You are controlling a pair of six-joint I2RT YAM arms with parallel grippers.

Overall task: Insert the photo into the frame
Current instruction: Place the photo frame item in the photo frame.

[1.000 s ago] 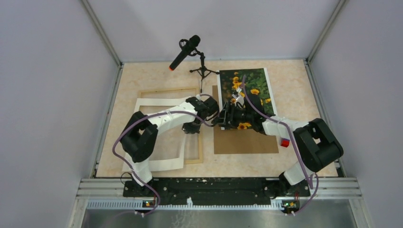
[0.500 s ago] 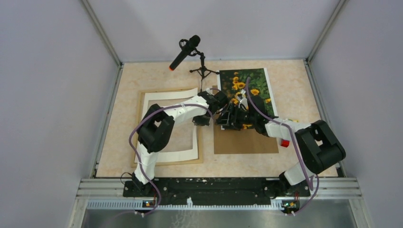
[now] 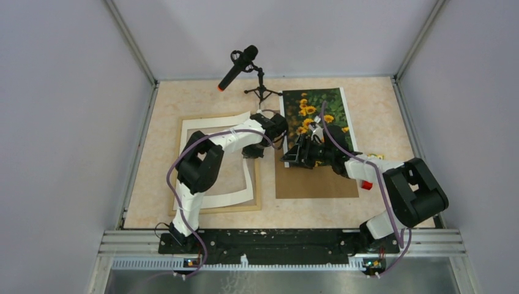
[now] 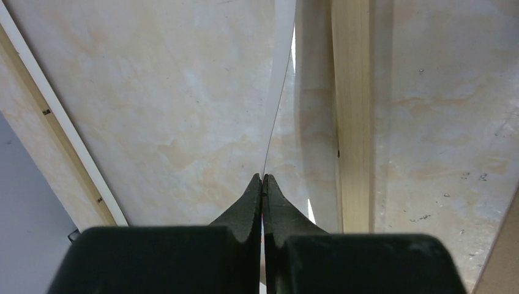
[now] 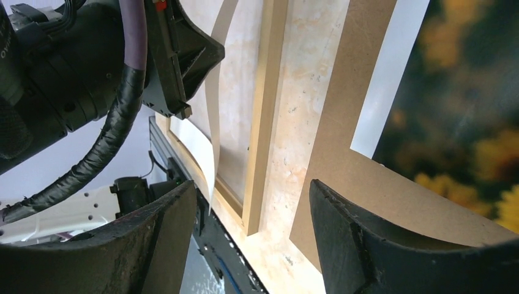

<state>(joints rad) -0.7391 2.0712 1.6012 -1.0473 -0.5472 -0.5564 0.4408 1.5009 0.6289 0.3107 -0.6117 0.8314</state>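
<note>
Left gripper [image 4: 263, 177]: jaws closed on the thin edge of the white cardboard mat with a rectangular window [image 3: 211, 127]; pinch sat near the middle of the mat's right strip.
White mat: that strip was lifted and bowed upward off the table; the rest lay over the frame, near edge flat.
Frame [image 3: 258, 187]: large rectangle of thin, light natural-wood strips, flat on the left half of the beige table [image 3: 379, 116], under the mat. Its right strip showed bare just beside the pinched mat edge in the left wrist view [image 4: 352, 122].
Photo [image 3: 321, 107]: rectangular paper print of yellow sunflowers on dark green leaves, narrow white border. It lay face up at the far right of centre, its near end overlapping the plain brown backing board [image 3: 315, 180]. Well apart from the frame's opening, not in it.
Right gripper [image 3: 298, 154]: jaws spread wide, holding nothing, hanging over the photo's near left corner and the backing board; the right wrist view showed board and frame strip between the fingers [image 5: 251, 187].
Other: black microphone [image 3: 240, 66] on a small tripod at the far edge.
</note>
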